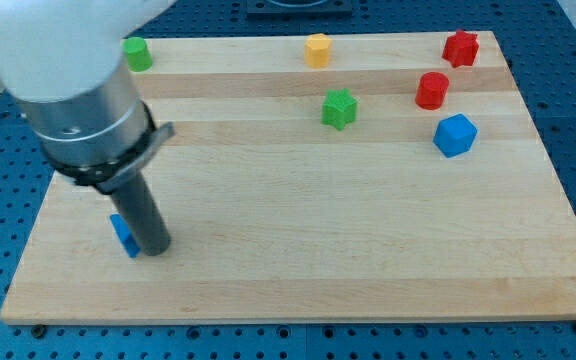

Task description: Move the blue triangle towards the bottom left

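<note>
The blue triangle [122, 234] lies near the board's bottom left, mostly hidden behind my rod. My tip [155, 249] rests on the board right beside it, touching its right side. The rod and the arm's grey body rise from there toward the view's top left.
A wooden board [368, 260] carries a green block [136, 54] at top left, a yellow block [317, 50] at top middle, a green star [339, 109], a red star [460, 48], a red cylinder [432, 90] and a blue cube-like block [455, 135] at right.
</note>
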Controlling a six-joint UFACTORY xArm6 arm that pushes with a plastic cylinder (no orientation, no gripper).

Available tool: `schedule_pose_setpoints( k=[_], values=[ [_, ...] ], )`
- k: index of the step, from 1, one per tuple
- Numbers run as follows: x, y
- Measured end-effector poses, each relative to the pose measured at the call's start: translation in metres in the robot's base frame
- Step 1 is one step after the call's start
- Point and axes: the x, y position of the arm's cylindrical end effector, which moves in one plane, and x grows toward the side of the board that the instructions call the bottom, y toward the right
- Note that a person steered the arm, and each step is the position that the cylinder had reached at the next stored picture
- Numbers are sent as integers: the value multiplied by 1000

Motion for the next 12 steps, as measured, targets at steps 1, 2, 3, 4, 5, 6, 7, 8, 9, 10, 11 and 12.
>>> schedule_pose_setpoints(
  k=[1,2,3,4,5,6,7,8,9,10,11,12],
  values=[
    [-2,5],
    [-23,23],
    [-25,20],
    [-7,4],
    [1,-1],
    [-18,2],
    [-44,2],
    [-49,-5],
    [-42,-8],
    [-28,-18],
    [-20,-33],
    [-15,-43]
  ],
)
